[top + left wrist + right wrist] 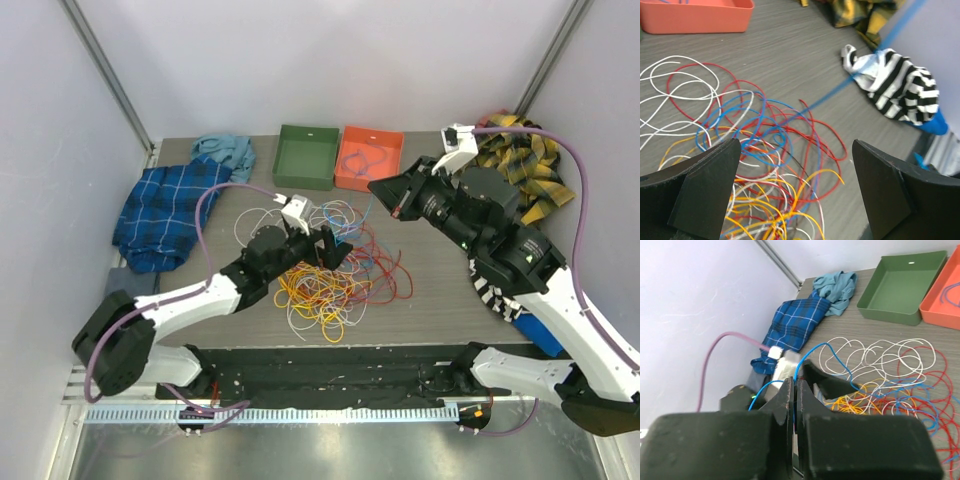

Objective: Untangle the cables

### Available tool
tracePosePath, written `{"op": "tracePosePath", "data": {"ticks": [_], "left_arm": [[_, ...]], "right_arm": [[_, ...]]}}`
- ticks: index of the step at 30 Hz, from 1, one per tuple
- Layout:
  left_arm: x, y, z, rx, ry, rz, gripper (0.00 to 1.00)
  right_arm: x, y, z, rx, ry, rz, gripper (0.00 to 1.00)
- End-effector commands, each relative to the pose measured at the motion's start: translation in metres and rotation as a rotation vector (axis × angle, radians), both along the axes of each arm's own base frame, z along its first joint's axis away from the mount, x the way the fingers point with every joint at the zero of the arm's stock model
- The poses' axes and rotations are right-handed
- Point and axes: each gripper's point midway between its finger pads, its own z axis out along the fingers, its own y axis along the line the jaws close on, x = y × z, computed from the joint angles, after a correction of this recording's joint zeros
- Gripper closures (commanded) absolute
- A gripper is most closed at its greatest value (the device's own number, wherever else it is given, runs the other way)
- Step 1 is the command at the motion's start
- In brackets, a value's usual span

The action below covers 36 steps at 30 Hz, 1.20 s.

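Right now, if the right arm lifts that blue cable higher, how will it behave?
Probably floppy and light: the blue cable arcs loosely beyond the shut right gripper. It likely drags neighbours, since it threads through the tangled pile. Thin, so it may slip.

Left gripper (pixel 335 247) low over cables (pixel 335 290), jaws wide. Multicoloured loops heaped mid-table. Right gripper (pixel 385 190) pinched shut, raised just beside orange tray (pixel 350 181). Green tray (pixel 305 155) touching orange one.
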Motion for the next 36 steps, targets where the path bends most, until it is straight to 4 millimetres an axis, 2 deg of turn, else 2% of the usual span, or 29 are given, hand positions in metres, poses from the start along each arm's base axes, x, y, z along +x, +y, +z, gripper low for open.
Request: {"op": "tracePosePath", "data": {"ticks": [1,2,3,4,5,6,7,8,10,11,12,13,14,16,17,19,20,23,24,26,27,30,31,32,34,35,36], "left_arm": [[0.036,-0.015,0.032,-0.022,-0.131,0.065,0.0],[0.041,-0.017,0.032,-0.017,-0.135,0.071,0.0],[0.048,-0.021,0.039,-0.023,-0.148,0.083,0.06],[0.055,-0.025,0.028,0.007,-0.14,0.091,0.13],[0.06,-0.025,0.027,0.019,-0.141,0.099,0.25],[0.063,-0.025,0.027,0.03,-0.14,0.106,0.62],[0.07,-0.021,0.031,0.049,-0.139,0.136,0.86],[0.074,-0.012,0.04,0.067,-0.163,0.173,1.0],[0.082,0.006,0.066,0.08,-0.211,0.269,1.0],[0.078,0.018,0.101,0.057,-0.279,0.299,1.0],[0.078,0.025,0.123,0.046,-0.314,0.323,1.0],[0.078,0.034,0.164,0.02,-0.354,0.367,1.0],[0.073,0.042,0.195,-0.008,-0.39,0.38,1.0],[0.067,0.048,0.231,0.015,-0.415,0.378,1.0],[0.061,0.054,0.28,-0.046,-0.468,0.383,1.0],[0.053,0.06,0.315,-0.074,-0.493,0.381,1.0],[0.044,0.063,0.343,-0.104,-0.518,0.368,1.0],[0.031,0.065,0.374,-0.134,-0.548,0.328,1.0],[0.026,0.068,0.394,-0.165,-0.569,0.323,1.0],[0.019,0.069,0.411,-0.184,-0.587,0.309,1.0],[0.013,0.073,0.427,-0.206,-0.606,0.305,1.0],[0.014,0.068,0.438,-0.202,-0.609,0.289,1.0],[0.014,0.067,0.45,-0.217,-0.624,0.286,1.0],[0.013,0.066,0.454,-0.219,-0.624,0.276,1.0],[0.008,0.065,0.466,-0.233,-0.627,0.258,1.0],[0.012,0.059,0.463,-0.24,-0.609,0.247,1.0],[0.011,0.055,0.462,-0.245,-0.605,0.228,1.0]], "right_arm": [[-0.015,-0.001,0.028,0.088,-0.05,0.045,0.99],[-0.016,-0.001,0.029,0.092,-0.051,0.05,0.99],[-0.018,-0.002,0.03,0.095,-0.052,0.053,0.99],[-0.019,-0.002,0.03,0.095,-0.052,0.051,0.99],[-0.019,-0.005,0.031,0.097,-0.057,0.044,0.99],[-0.019,-0.007,0.03,0.084,-0.057,0.039,0.99],[-0.02,-0.013,0.034,0.086,-0.071,0.017,0.99],[-0.02,-0.016,0.035,0.081,-0.075,0.005,0.99],[-0.022,-0.025,0.036,0.06,-0.089,-0.018,0.99],[-0.02,-0.031,0.036,0.053,-0.096,-0.048,0.99],[-0.019,-0.033,0.035,0.047,-0.099,-0.062,0.99],[-0.017,-0.036,0.033,0.038,-0.103,-0.073,0.99],[-0.015,-0.037,0.033,0.033,-0.108,-0.088,0.99],[-0.013,-0.037,0.033,0.028,-0.118,-0.093,0.99],[-0.012,-0.037,0.033,0.024,-0.121,-0.094,0.99],[-0.01,-0.036,0.033,0.02,-0.126,-0.097,0.99],[-0.009,-0.036,0.034,0.015,-0.131,-0.097,0.99],[-0.007,-0.037,0.035,0.007,-0.143,-0.108,0.99],[-0.006,-0.038,0.035,0.005,-0.145,-0.114,0.99],[-0.005,-0.038,0.033,-0.001,-0.144,-0.12,0.99],[-0.006,-0.039,0.033,0.0,-0.146,-0.122,0.99],[-0.004,-0.039,0.028,-0.018,-0.144,-0.125,0.99],[-0.003,-0.039,0.025,-0.025,-0.14,-0.126,0.99],[-0.002,-0.037,0.021,-0.032,-0.135,-0.121,0.99],[0.0,-0.029,0.006,-0.056,-0.11,-0.093,0.99],[0.001,-0.024,0.002,-0.056,-0.108,-0.078,0.99],[0.003,-0.02,-0.009,-0.07,-0.092,-0.063,0.94]]}}
